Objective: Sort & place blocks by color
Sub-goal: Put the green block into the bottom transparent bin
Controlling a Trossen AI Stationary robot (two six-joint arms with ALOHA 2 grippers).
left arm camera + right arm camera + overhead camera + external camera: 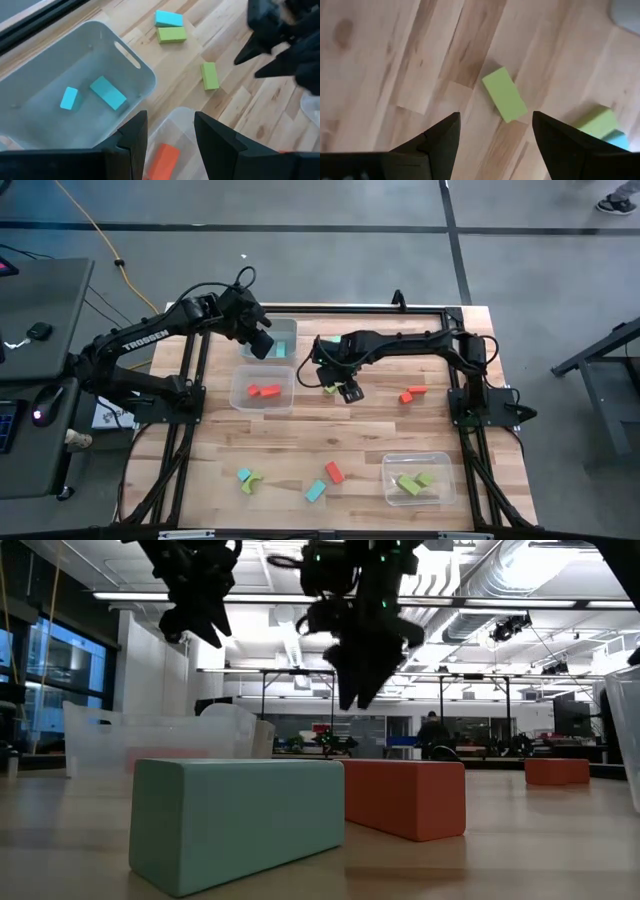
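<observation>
Sorting is partly done: cyan blocks [107, 93] lie in the far bin [120, 50], red ones [264, 391] in the middle bin [240, 402], green ones [412, 483] in the near-right bin [445, 498]. Nine or so remain loose on the counter [360, 440]. The right pincer [495, 137] hovers open over a green block [504, 95]; the left pincer [170, 140] waits, empty, half open, above the far bins.

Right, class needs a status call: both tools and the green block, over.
Right tool open, above green block on bare wood. Left tool open, empty, over bins. Nothing in the way.

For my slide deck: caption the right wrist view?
Open right hand hovers above a green block lying on the wooden table.
</observation>
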